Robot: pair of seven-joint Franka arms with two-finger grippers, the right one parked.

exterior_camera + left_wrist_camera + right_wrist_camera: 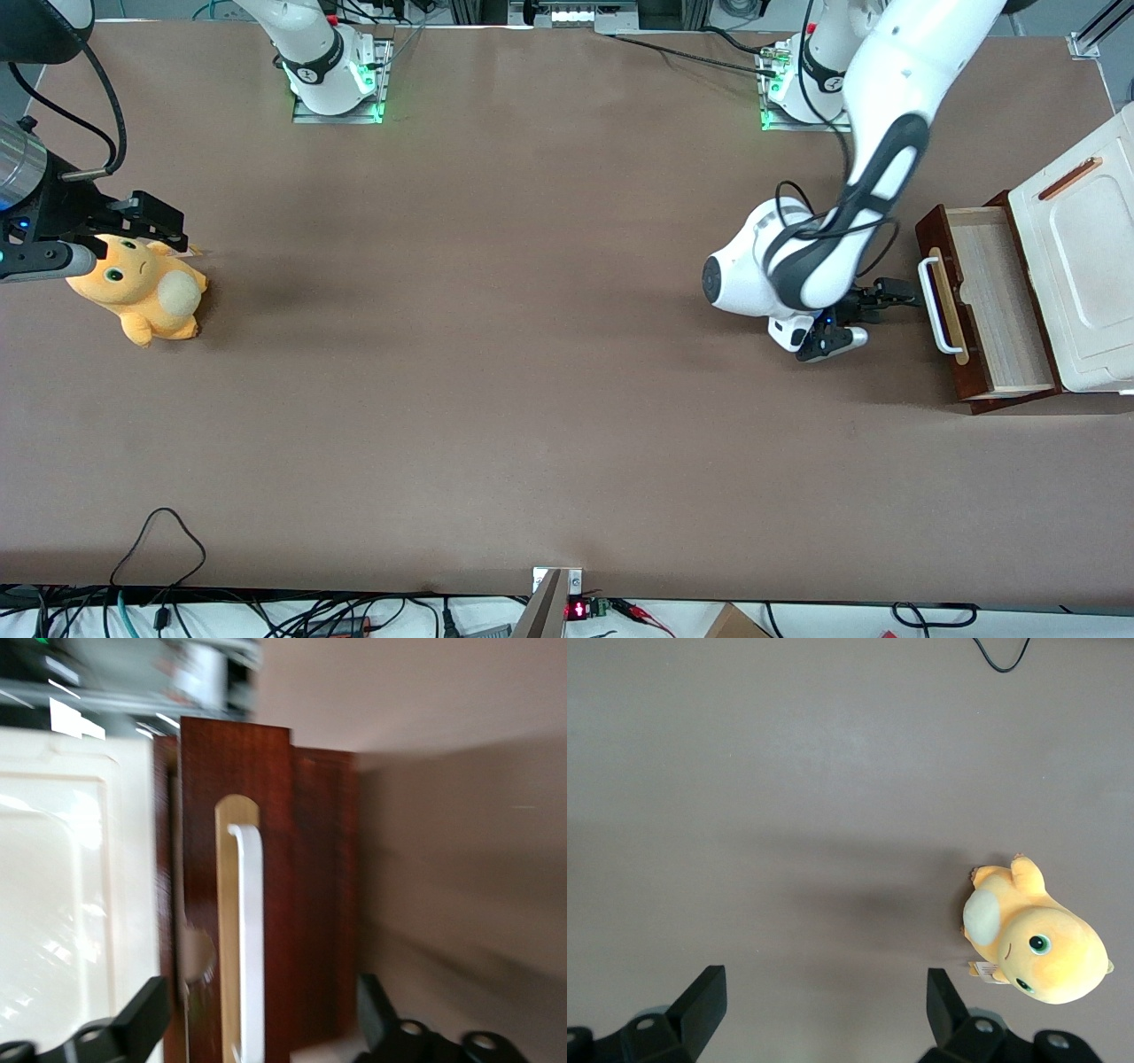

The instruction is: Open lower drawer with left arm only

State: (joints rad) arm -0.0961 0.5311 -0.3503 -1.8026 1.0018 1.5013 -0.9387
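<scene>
The lower drawer (992, 292) stands pulled out of the white cabinet (1090, 257), its pale inner boards showing. Its dark red-brown front (932, 232) carries a white loop handle (930, 306) on a pale wood strip. The left arm (877, 133) reaches down in front of the drawer. Its black gripper (895, 294) is open and empty, a short gap away from the handle, level with the handle's middle. In the left wrist view the gripper (261, 992) is spread wide, with the drawer front (314, 904) and the handle (251, 930) ahead of it, untouched.
The white moulded cabinet panel with its thin orange-brown bar (1070, 177) sits above the drawer at the working arm's end of the table. An orange plush toy (142, 292) lies toward the parked arm's end. Cables (159, 540) lie on the table edge nearest the front camera.
</scene>
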